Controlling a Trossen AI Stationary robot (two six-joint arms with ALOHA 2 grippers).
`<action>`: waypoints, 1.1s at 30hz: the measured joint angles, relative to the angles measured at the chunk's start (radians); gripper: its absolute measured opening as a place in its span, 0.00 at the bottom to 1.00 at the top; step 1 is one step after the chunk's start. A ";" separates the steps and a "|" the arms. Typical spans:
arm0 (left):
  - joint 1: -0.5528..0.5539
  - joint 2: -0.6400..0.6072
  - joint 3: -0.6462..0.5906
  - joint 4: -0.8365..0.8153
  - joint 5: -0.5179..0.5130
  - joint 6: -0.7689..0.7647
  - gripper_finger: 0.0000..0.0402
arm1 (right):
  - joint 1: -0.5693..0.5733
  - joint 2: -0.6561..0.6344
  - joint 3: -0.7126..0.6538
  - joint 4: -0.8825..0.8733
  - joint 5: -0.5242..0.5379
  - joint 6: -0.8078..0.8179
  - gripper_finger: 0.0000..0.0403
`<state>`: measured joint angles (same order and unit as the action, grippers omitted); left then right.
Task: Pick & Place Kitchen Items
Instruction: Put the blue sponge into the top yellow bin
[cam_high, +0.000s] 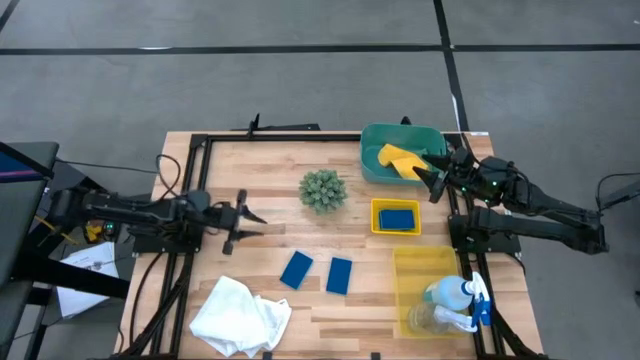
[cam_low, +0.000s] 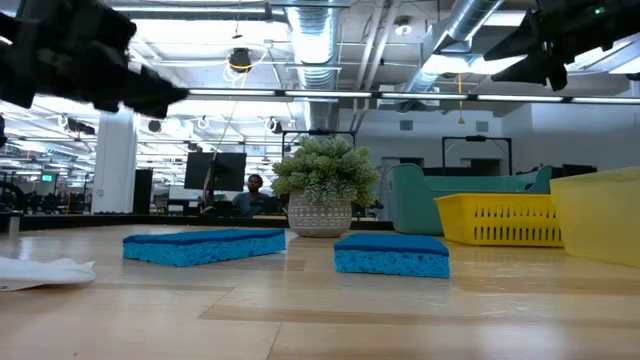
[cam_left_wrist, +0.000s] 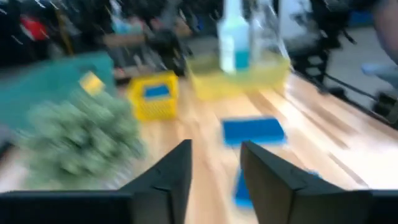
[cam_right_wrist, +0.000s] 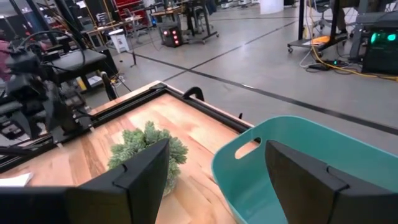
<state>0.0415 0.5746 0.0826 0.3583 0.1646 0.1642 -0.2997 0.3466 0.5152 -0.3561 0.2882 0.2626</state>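
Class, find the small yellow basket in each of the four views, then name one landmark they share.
High: yellow basket, right of centre.
Low: right.
Left wrist: upper left of centre.
Right wrist: not in it.
Landmark: the plant, beside it, in all four views.

place: robotics lab/workshop — exposed ceiling ducts (cam_low: 320, 40) | concrete floor (cam_high: 300, 80) | equipment carts (cam_right_wrist: 118, 40)

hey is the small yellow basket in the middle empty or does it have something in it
Not empty. The high view shows a blue rectangular sponge lying flat inside the small yellow mesh basket, between the teal bin and the larger yellow bin.
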 joint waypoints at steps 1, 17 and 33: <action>-0.012 0.028 0.000 -0.002 0.003 -0.010 0.36 | 0.002 0.000 0.000 0.000 0.000 0.000 0.63; -0.194 0.544 0.087 0.136 0.122 0.006 0.37 | 0.006 0.000 0.000 0.002 0.000 0.026 0.63; -0.350 1.007 0.333 0.156 0.072 0.102 0.40 | 0.006 0.000 0.000 -0.001 0.000 0.026 0.63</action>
<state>-0.3088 1.5814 0.4152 0.5144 0.2371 0.2661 -0.2939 0.3466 0.5152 -0.3573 0.2886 0.2890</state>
